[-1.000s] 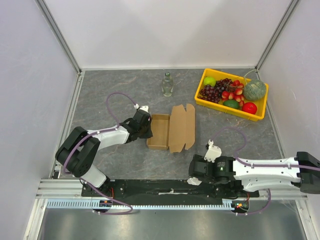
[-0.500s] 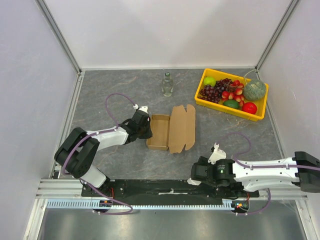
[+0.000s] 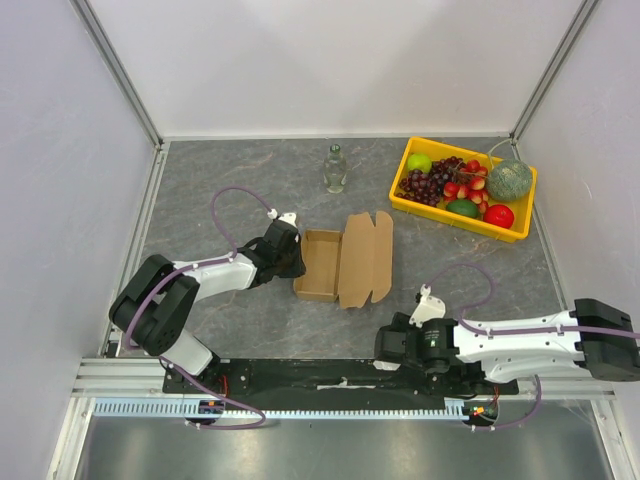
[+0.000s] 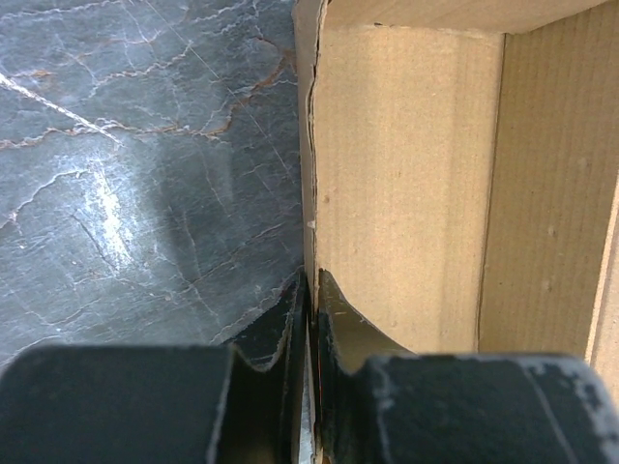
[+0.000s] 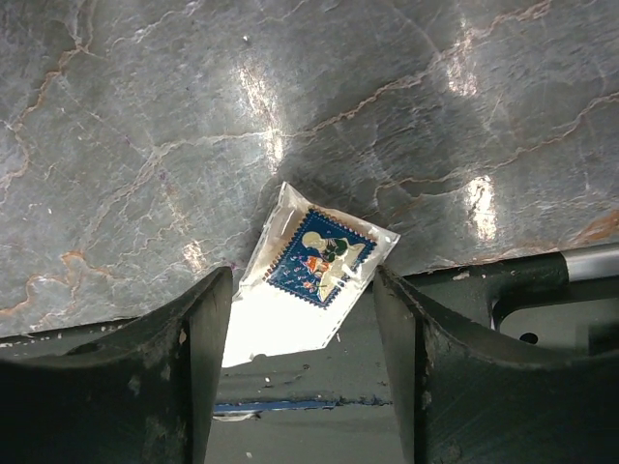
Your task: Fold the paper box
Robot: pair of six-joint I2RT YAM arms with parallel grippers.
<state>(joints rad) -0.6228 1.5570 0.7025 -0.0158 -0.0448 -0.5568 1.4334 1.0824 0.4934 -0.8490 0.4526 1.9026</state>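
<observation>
Top external view: paper box [image 3: 342, 262] lies open just nearer than the glass bottle [image 3: 335, 168].
Left gripper [image 4: 311, 290] pinches its left wall; right gripper [image 5: 302, 290], jaws spread, hangs over a stamp packet [image 5: 314, 263], far nearer still.

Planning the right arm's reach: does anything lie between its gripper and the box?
Nothing visible does: bare table separates the right gripper from the box. A small packet lies right under the gripper, at the table's near edge.

right arm [image 3: 510, 340] slid back a bit toward the near edge, right gripper [image 5: 302, 280] narrower than before, fingers now either side of a little stamp packet [image 5: 319, 259]
</observation>
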